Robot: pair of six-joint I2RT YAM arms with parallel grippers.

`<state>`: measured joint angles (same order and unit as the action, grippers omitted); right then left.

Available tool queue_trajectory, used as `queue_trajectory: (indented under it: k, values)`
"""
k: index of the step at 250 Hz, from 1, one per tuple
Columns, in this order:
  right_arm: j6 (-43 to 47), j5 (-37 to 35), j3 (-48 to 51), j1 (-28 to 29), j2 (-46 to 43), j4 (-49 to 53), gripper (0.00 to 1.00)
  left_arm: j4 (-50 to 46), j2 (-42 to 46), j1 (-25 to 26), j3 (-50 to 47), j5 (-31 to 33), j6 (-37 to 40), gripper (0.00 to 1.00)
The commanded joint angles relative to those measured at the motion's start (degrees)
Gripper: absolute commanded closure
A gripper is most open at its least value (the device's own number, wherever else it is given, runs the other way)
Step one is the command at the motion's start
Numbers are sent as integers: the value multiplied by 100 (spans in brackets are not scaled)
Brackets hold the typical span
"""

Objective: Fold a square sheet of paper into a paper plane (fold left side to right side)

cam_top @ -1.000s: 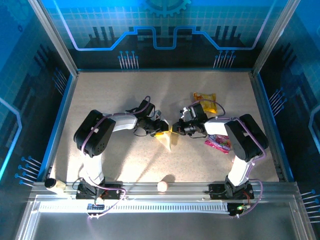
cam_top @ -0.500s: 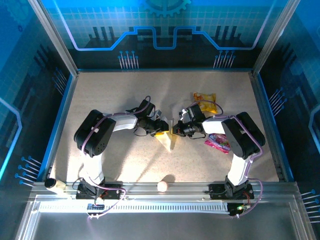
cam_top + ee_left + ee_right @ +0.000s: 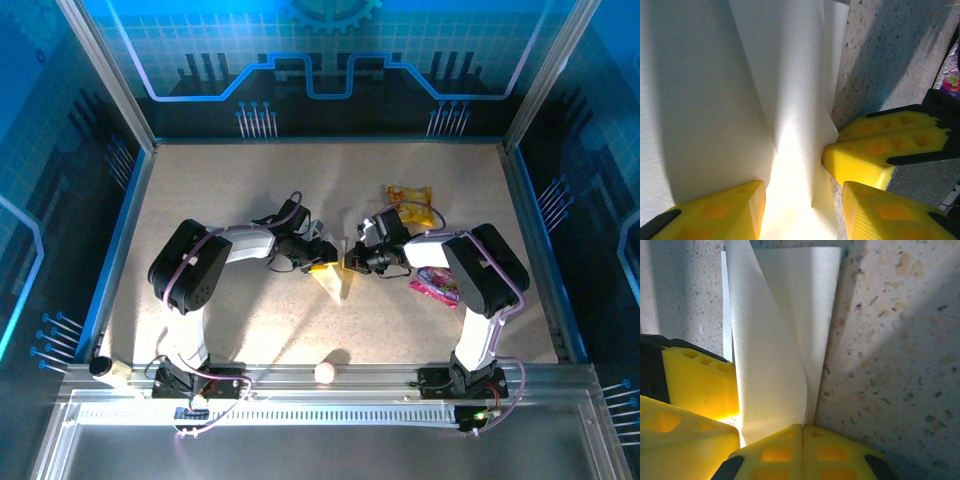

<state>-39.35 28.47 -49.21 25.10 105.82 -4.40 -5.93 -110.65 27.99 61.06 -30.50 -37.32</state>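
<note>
The square sheet of paper [image 3: 336, 279] lies folded into a narrow white pointed shape at the table's middle. My left gripper [image 3: 321, 258] rests on its left part. In the left wrist view that gripper [image 3: 802, 202] stands open, its yellow fingers [image 3: 720, 215] astride the creased paper [image 3: 715, 100]. My right gripper [image 3: 351, 260] meets it from the right. In the right wrist view this gripper [image 3: 802, 429] is shut on a raised, curling flap of the paper [image 3: 770, 340]. The two grippers nearly touch.
A yellow snack packet [image 3: 411, 205] lies behind the right gripper and a pink wrapper [image 3: 437, 286] under the right forearm. A small pale ball [image 3: 325, 372] sits at the front rail, a pale cylinder [image 3: 101, 368] at the front left corner.
The right forearm has shifted slightly left. The left arm has not moved.
</note>
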Motion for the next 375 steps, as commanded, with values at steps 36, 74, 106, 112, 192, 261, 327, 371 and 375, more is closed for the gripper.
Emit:
queue_trajectory:
  k: [36,74,106,112,192,261,327,371,375]
  values:
    - [165,-160,-95,83,-174,199,100,-398,-255,66,51,143,146,54]
    - [165,-168,-95,85,-245,183,100,-425,-261,63,64,147,155,54]
    - [154,-199,-89,91,-313,170,100,-428,-264,74,73,152,156,54]
    - [147,-199,-88,91,-325,169,100,-432,-259,74,61,157,164,53]
    - [156,-182,-95,159,-213,194,100,-431,-258,93,53,153,170,54]
    - [191,-223,-253,170,-105,245,100,-426,-238,102,13,159,170,54]
    - [239,-278,-341,170,-4,333,100,-433,-238,107,20,168,173,53]
    - [261,-282,-304,167,-13,364,100,-426,-234,110,20,179,173,54]
    - [262,-293,-296,170,-17,379,100,-427,-242,110,19,181,173,53]
